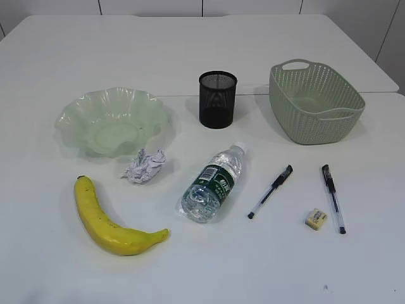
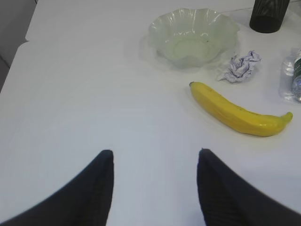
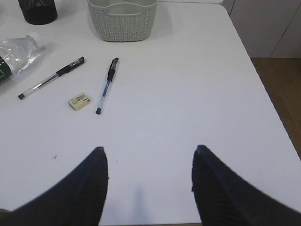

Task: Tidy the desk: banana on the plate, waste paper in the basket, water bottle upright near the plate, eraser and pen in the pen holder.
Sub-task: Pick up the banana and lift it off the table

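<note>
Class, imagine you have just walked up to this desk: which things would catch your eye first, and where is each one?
The bright yellow banana stands out first, lying at the front left of the white table, below the pale green plate. Next comes the water bottle, on its side in the middle, with the crumpled paper just left of it. At the back stand the black mesh pen holder and, to its right, the green basket.

From my left wrist the pen holder point(image 2: 269, 15) is cropped at the top edge and the water bottle point(image 2: 292, 77) runs off the right edge. From my right wrist the basket point(image 3: 122, 21) loses its far rim, and the eraser point(image 3: 79, 101) print is too small to read
</note>
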You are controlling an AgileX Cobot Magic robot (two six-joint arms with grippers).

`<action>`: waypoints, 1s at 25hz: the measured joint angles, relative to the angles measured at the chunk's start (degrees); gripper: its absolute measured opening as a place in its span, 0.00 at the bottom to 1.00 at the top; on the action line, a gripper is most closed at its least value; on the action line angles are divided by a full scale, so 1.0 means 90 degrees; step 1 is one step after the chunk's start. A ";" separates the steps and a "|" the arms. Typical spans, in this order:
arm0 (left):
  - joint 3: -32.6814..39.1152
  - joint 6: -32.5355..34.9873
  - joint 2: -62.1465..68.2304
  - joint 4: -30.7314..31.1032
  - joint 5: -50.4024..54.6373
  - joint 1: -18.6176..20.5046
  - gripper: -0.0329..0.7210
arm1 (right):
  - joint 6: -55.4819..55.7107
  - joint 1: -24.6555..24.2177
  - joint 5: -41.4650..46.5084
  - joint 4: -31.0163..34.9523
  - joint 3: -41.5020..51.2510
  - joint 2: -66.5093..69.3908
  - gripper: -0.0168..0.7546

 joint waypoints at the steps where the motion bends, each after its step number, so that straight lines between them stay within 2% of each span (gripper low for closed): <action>1: -0.0084 0.0000 0.0166 0.0000 0.0012 0.0000 0.58 | 0.0000 0.0000 0.0000 0.0000 0.0000 0.0000 0.58; 13: -0.1348 0.0000 0.2129 0.0000 0.0197 -0.0049 0.58 | -0.0236 0.0000 0.0000 -0.0012 -0.0106 0.0081 0.58; 25: -0.1943 0.0000 0.3490 -0.0204 0.0249 -0.0049 0.58 | -0.0293 0.0000 -0.0149 -0.0206 -0.1269 0.2561 0.58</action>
